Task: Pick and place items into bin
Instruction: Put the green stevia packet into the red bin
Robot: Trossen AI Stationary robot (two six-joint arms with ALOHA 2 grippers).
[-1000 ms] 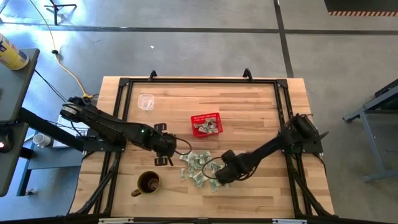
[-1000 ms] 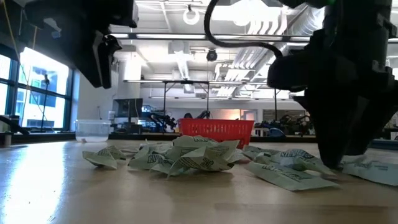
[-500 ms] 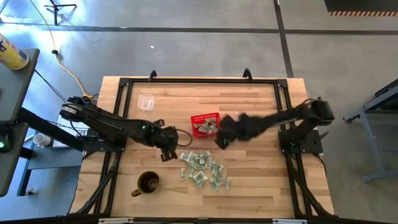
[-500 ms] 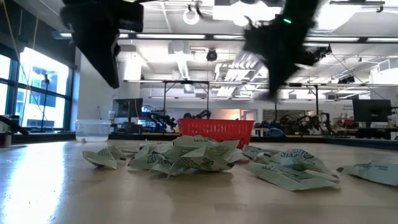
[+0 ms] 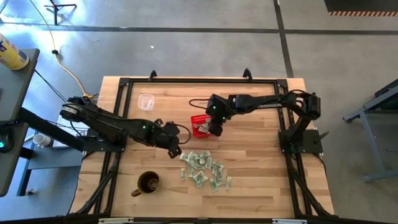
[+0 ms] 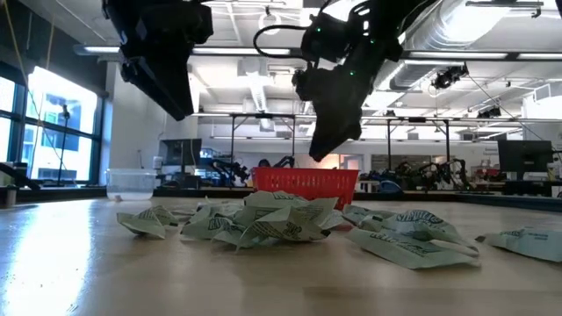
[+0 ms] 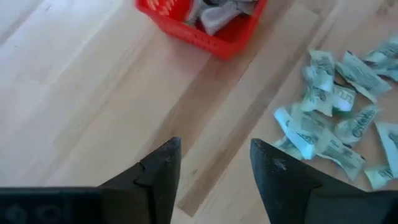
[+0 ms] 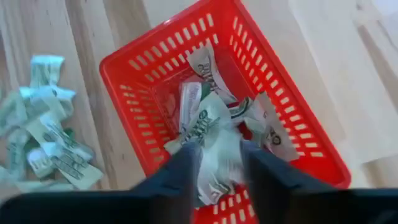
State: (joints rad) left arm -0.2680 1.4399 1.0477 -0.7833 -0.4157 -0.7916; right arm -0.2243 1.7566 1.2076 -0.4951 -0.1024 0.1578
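A loose heap of small pale green-and-white packets (image 5: 204, 169) (image 6: 263, 219) lies on the wooden table, nearer than the red mesh basket (image 5: 205, 116) (image 6: 306, 182). The basket holds several packets (image 8: 205, 93). My right gripper (image 5: 214, 129) (image 8: 221, 149) hangs over the basket, pointing down, opening to let one packet go. My left gripper (image 5: 174, 151) (image 7: 214, 146) is open and hovers above bare table left of the heap, with the basket (image 7: 217, 43) and the heap (image 7: 336, 124) ahead of it. My right gripper releases a pale packet (image 8: 219, 163) from between its two fingers (image 8: 186, 171), coming from above and pointing down. The packet sits over the basket's inside, just above the packets lying there. Whether it touches them, I cannot tell.
A brown mug (image 5: 148, 183) stands near the table's near edge, left of the heap. A clear plastic cup (image 5: 146, 101) (image 6: 130, 182) sits toward the far left. A black frame runs around the table's edges. Bare wood lies right of the basket and heap.
My right gripper has risen from the right side of the heap and swung toward the far edge and leftward, ending over the red basket. My left gripper has drifted a little toward the right, closer to the heap. The heap itself stays where it was.
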